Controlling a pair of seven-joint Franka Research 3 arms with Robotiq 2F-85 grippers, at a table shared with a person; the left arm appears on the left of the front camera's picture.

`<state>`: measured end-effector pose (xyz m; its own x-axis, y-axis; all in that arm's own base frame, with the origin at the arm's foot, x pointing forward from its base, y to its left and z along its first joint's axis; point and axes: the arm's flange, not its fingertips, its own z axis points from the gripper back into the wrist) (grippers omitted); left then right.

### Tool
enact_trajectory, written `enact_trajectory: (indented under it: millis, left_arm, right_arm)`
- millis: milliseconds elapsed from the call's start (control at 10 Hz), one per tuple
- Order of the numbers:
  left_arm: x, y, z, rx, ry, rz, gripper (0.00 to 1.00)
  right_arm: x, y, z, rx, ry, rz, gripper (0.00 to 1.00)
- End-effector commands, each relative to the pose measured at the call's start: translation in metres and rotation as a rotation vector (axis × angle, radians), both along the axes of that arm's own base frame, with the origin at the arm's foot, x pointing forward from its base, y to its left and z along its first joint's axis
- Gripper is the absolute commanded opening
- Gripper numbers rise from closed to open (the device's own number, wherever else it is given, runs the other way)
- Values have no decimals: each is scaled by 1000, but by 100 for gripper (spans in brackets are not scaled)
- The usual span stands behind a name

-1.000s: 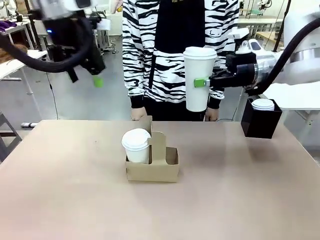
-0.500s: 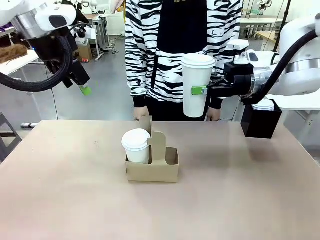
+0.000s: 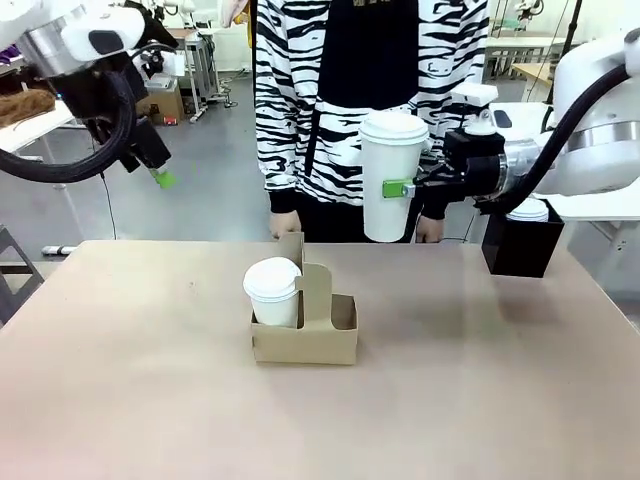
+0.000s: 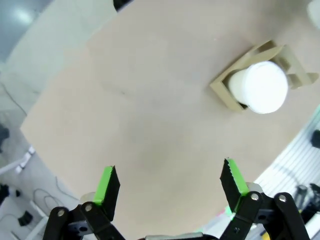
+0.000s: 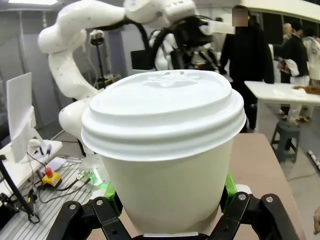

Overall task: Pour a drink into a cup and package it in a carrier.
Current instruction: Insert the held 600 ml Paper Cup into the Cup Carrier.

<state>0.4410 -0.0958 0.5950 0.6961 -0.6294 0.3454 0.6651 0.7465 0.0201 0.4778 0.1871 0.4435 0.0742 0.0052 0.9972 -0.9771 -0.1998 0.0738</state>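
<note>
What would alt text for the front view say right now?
The right gripper holds a tall lidded white cup in the air above the table's far edge, in front of a person. A brown carrier on the table holds another lidded cup; the left gripper hangs open, empty.

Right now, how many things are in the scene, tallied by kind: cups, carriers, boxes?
White lidded paper cups: 3, one in the right gripper at, one in the black box, one in the carrier at
Brown cardboard cup carriers: 1
Black square boxes: 1
Total: 5
</note>
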Motion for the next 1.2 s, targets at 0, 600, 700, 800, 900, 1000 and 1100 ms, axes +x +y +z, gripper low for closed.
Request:
enact_trajectory:
  millis: [0,600,700,800,900,1000,1100]
  left_arm:
    - [1,56,-17,-86,-56,-58,100]
    - [8,140,-62,-317,-109,-220,100]
    - [6,138,-50,-213,-174,-188,100]
    - [6,138,-50,-213,-174,-188,100]
    - [6,138,-50,-213,-174,-188,100]
    - [6,138,-50,-213,-174,-188,100]
    - [6,138,-50,-213,-174,-188,100]
  right_arm:
    - [1,20,-28,30,-50,83,86]
    - [-1,54,-88,23,-17,144,86]
    - [-4,57,-95,16,-5,153,86]
    - [-7,60,-98,12,-5,158,86]
    - [-8,63,-101,12,-6,160,86]
    - [-6,65,-104,16,-7,160,86]
    - [-4,68,-109,19,-6,156,86]
